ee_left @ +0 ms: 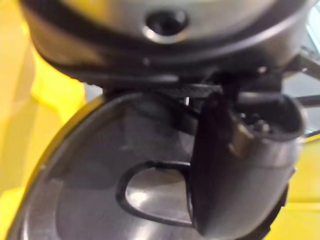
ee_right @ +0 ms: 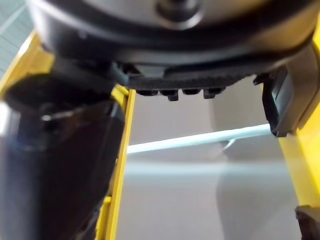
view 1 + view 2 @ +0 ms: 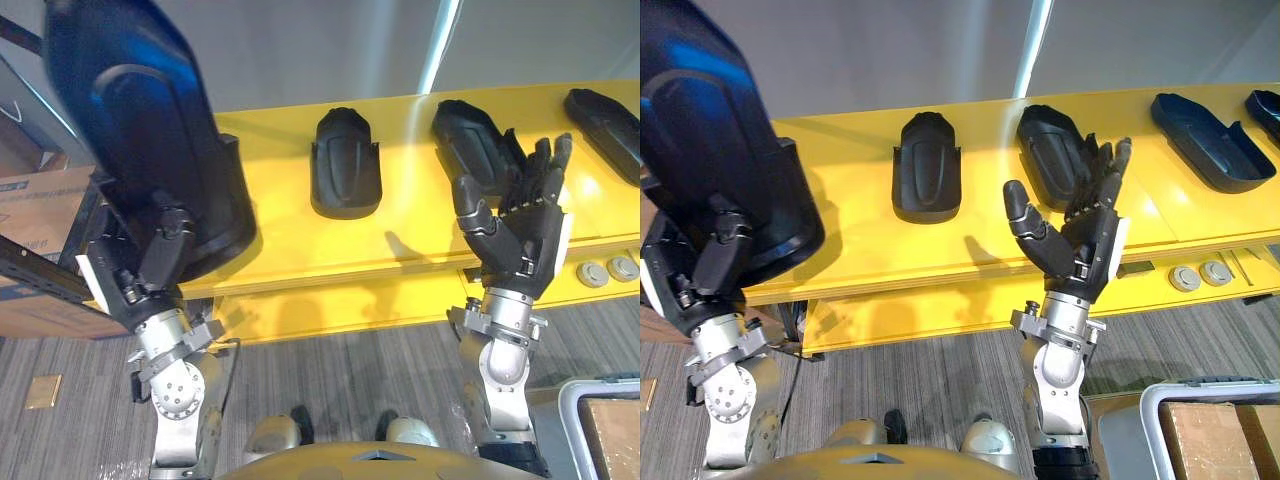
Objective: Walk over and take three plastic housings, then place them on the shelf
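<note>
My left hand [image 3: 150, 275] is shut on a large black plastic housing [image 3: 150, 140], held upright over the left end of the yellow shelf [image 3: 290, 250]; the thumb [image 1: 240, 165] presses on its inner face. Four more black housings lie on the shelf: one at the middle [image 3: 346, 163], one behind my right hand [image 3: 470, 140], two at the far right [image 3: 605, 130]. My right hand [image 3: 520, 235] hovers open, palm sideways, fingers straight, in front of the shelf's edge, holding nothing.
Cardboard boxes [image 3: 40, 210] stand at the left behind a dark rack bar. A grey bin with a cardboard box [image 3: 600, 430] sits at lower right. Two round grey discs [image 3: 608, 270] show on the shelf's lower front. Grey carpet lies below.
</note>
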`<state>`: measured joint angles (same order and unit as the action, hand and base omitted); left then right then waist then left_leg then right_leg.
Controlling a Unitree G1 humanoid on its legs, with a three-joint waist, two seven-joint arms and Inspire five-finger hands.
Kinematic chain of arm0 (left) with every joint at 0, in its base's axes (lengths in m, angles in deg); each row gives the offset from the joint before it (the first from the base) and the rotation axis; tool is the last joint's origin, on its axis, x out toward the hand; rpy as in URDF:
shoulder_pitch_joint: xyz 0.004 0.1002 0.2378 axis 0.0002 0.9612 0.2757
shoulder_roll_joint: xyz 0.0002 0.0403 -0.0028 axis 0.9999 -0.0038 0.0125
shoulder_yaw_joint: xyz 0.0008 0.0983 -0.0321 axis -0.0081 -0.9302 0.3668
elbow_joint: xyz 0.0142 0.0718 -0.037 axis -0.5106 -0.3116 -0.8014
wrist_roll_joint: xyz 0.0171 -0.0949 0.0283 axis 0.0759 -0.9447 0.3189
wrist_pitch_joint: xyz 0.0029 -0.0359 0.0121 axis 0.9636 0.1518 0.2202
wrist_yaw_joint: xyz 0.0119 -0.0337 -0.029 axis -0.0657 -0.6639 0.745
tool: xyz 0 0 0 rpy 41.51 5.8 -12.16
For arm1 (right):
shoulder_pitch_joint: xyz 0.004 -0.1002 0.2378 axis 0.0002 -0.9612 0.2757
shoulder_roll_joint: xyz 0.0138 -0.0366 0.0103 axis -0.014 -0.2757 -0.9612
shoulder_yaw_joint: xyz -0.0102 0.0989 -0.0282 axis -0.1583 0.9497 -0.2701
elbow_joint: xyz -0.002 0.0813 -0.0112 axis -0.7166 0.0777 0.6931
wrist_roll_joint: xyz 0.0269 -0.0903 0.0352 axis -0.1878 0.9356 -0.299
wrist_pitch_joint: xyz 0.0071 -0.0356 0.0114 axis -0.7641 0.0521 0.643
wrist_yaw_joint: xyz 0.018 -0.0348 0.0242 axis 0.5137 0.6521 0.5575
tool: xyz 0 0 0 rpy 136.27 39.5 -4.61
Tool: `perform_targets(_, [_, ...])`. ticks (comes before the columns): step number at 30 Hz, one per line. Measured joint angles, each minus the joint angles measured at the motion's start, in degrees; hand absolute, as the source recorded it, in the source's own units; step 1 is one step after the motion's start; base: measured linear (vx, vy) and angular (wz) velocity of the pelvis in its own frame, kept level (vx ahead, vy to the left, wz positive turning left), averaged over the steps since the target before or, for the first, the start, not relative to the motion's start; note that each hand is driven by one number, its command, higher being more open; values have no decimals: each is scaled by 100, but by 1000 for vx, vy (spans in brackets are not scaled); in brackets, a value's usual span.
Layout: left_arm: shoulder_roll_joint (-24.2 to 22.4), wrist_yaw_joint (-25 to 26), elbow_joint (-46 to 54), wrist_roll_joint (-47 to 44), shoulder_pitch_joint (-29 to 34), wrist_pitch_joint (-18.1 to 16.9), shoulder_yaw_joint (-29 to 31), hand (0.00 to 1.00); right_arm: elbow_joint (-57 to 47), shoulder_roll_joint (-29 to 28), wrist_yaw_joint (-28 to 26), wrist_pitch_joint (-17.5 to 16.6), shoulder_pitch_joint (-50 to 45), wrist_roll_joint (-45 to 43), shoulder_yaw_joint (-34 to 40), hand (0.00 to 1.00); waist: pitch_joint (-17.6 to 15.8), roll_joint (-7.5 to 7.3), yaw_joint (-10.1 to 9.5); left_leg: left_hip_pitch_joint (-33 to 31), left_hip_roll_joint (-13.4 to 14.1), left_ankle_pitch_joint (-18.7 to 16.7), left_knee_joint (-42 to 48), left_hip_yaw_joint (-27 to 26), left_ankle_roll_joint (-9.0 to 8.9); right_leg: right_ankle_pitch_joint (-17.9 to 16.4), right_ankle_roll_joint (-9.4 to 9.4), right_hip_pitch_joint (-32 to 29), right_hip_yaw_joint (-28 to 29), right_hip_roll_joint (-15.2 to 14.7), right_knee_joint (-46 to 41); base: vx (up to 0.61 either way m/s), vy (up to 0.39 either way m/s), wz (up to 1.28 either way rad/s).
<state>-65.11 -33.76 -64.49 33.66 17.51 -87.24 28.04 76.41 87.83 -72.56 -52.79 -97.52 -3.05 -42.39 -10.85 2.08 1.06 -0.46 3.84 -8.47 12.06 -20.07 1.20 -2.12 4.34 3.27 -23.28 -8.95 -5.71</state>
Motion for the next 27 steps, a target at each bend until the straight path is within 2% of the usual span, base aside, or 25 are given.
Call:
perform_targets(3, [-5,-25,1,13,-36,69,-227,0,1,11,1,67,-44,-4,45,100,6,-2,60,-8,-1,25,-28,-35,0,61,-15,27,15,13,124,-35,20,-4])
perform_targets(6, [-2,35,6,59,-36,69,-264,0,3,27,13,68,-180,10,44,100,11,12,-2,-106,137,-67,252,-167,-53,34,-50,28,127,83,187,-29,2,-15])
perform_targets(7, [6,80,5,78,-37,73,-264,0,34,56,26,79,-261,5,46,100,8,14,-62,-235,260,-133,609,-202,-116,31,-54,35,178,128,197,-36,-31,-17])
perform_targets(8, [9,164,3,77,-37,90,-266,0,225,160,28,84,-302,9,56,100,-12,-6,-84,-573,473,-143,1481,-176,-133,28,-71,106,188,141,198,-43,-34,-15])
perform_targets(9, [3,202,3,77,-36,99,-267,0,316,224,30,89,-321,16,70,100,-18,7,-90,-659,548,-142,1757,-162,-135,30,-76,155,197,147,190,-33,-12,-10])
perform_targets(10, [-5,255,3,76,-32,100,-254,0,452,299,21,96,-345,21,105,100,-18,28,-90,-716,613,-117,1982,-171,-173,56,-68,220,195,128,181,-23,29,-16])
perform_targets(11, [-7,274,4,70,-31,90,-241,0,508,363,16,131,-407,16,172,100,2,-2,-92,-691,663,-182,2041,-201,-97,58,-79,194,193,43,165,-16,67,-16])
perform_targets(12, [-3,266,4,67,-32,79,-239,0,507,385,2,129,-429,13,232,100,19,28,-91,-701,756,-259,2053,-235,9,59,-80,160,212,15,123,0,104,-19])
perform_targets(13, [-3,238,-2,70,-30,77,-243,0,515,379,-2,128,-441,-3,311,100,36,60,-50,-694,1012,-322,2035,-237,-24,60,-79,76,292,-79,22,21,143,-18])
perform_targets(14, [-6,216,-21,85,-28,69,-254,0,526,371,-4,125,-445,-15,420,100,28,41,12,-692,1251,-304,2036,-186,-99,84,-39,-4,364,-250,-48,28,160,-16])
perform_targets(16, [-8,108,-121,114,-37,61,-269,0,558,373,1,67,-445,-140,467,100,19,25,96,-594,1468,-144,1901,-119,-271,158,81,-140,487,-556,-147,15,278,-22])
perform_targets(17, [-18,31,-261,236,-40,61,-303,0,627,405,17,31,-444,-240,481,100,44,69,124,-378,1500,105,1619,-104,-371,244,239,-198,606,-790,-161,8,364,-27])
perform_targets(19, [-21,-21,-305,234,-39,62,-403,0,651,422,128,31,-462,-231,494,100,108,193,191,-212,1456,483,1256,-180,-420,304,398,-224,625,-867,-166,-10,410,1])
perform_targets(20, [-6,-74,-310,235,-55,62,-461,0,683,406,238,30,-465,-221,501,100,150,259,248,-96,1369,147,1016,-218,-792,366,542,-226,609,-933,-145,-21,517,32])
perform_targets(21, [67,-155,-309,266,-137,62,-468,0,727,200,386,32,-467,-221,524,100,150,218,253,51,1207,-212,717,-301,-1075,458,683,-223,607,-1097,-111,-35,510,24])
perform_targets(22, [253,-154,-312,264,-115,74,-398,0,898,-93,438,90,-466,-220,408,100,104,-128,196,80,967,-199,724,-385,-968,609,706,-233,588,-1310,-62,-41,458,11])
perform_targets(25, [442,-41,-318,209,169,220,30,0,1080,-351,441,180,-683,31,35,100,215,-337,61,110,877,-256,696,-538,-871,907,691,-226,151,-1285,2,-25,247,-16])
perform_targets(27, [425,55,-317,198,200,230,277,0,1084,-340,452,184,-727,396,9,100,231,-364,57,123,869,-256,665,-572,-869,938,653,-225,-74,-1280,-5,-19,62,-6])
